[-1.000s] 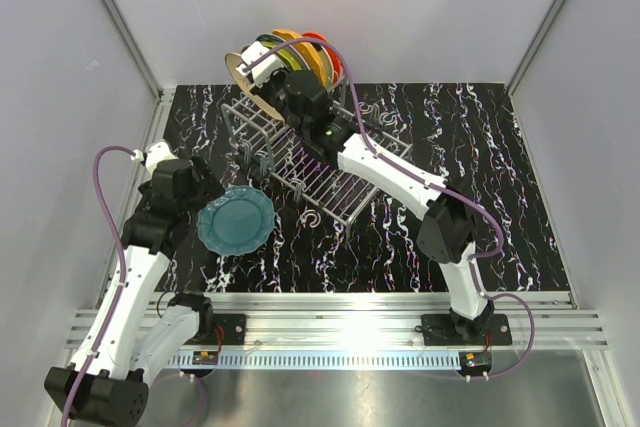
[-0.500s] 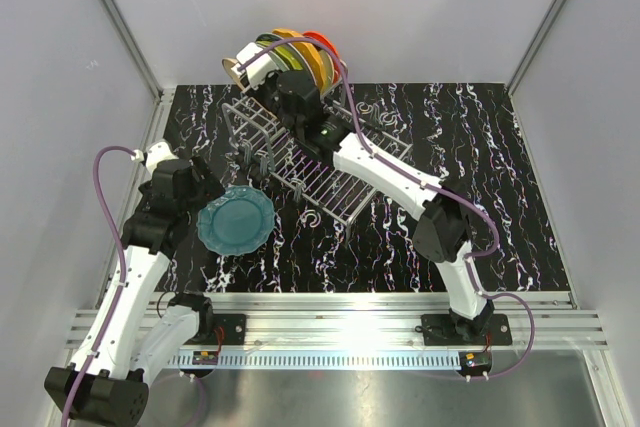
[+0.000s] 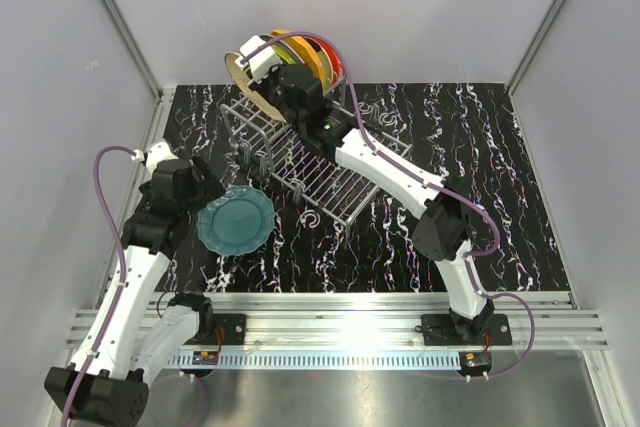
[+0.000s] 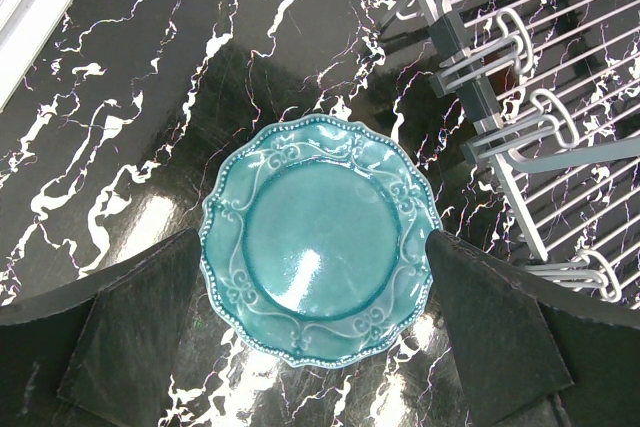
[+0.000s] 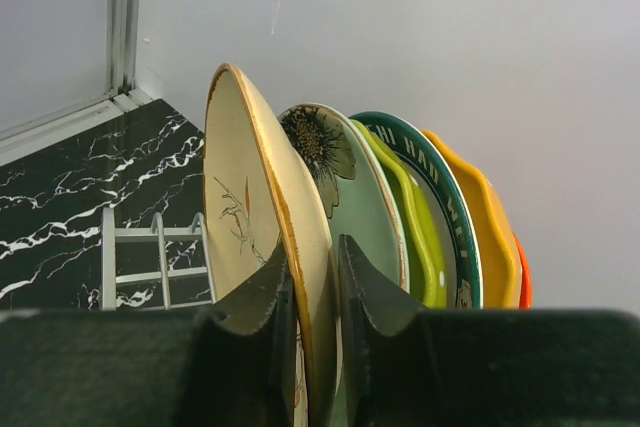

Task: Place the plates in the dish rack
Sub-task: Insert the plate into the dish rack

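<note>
At the far end of the rack (image 3: 310,172), a row of plates (image 3: 300,52) is seen standing on edge, close together. The outermost of the row, a cream plate (image 5: 245,197), is clamped at its rim by the right gripper (image 5: 312,267), with one finger on each face. Its top is seen to lean away from its neighbours. Behind it, in order, are noted a floral green plate (image 5: 355,192), a lime plate (image 5: 412,232), a teal-rimmed plate (image 5: 445,212), an orange plate (image 5: 492,237) and the edge of a red plate (image 5: 524,272).

On the table (image 3: 480,177), near the rack's left corner but not touching it, a teal plate (image 4: 318,222) is found lying flat, face up. The left gripper (image 4: 312,297) is held well above the table, to the left of the plate, with jaws spread wide. The fingers do not touch the plate.
</note>
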Robot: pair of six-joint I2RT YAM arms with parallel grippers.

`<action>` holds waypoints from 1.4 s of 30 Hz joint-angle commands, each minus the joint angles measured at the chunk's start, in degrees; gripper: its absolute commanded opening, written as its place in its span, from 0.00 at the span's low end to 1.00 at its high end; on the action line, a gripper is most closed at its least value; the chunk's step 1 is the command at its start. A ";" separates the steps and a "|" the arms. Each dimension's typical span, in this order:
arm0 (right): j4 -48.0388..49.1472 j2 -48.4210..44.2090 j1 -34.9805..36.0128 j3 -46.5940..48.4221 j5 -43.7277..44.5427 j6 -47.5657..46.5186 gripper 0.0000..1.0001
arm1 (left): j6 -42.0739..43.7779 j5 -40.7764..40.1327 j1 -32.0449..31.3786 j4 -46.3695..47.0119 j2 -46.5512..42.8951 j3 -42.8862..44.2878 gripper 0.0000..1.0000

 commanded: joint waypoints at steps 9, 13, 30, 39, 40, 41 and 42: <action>2.61 -1.78 0.26 -0.78 1.73 5.51 0.01 | 1.07 0.61 -0.26 3.03 0.19 -0.41 0.99; 2.96 -2.57 0.17 -3.85 1.47 6.82 0.00 | 1.07 0.69 -0.26 3.03 0.10 -0.41 0.99; 6.39 -6.18 0.26 -16.42 1.82 13.33 0.00 | 0.98 1.13 -0.26 3.21 0.19 -0.50 0.99; 8.76 -7.58 0.61 -23.27 2.09 14.74 0.00 | 0.98 1.31 -0.26 3.12 0.37 -0.50 0.99; 8.93 -7.67 0.78 -23.72 2.17 14.65 0.00 | 1.07 1.31 -0.26 3.21 0.28 -0.50 0.99; 9.02 -7.76 0.87 -24.16 2.17 14.65 0.00 | 0.98 1.40 -0.26 3.30 0.28 -0.50 0.99; 9.20 -7.85 1.05 -24.86 2.17 14.56 0.00 | 0.98 1.40 -0.26 3.21 0.28 -0.50 0.99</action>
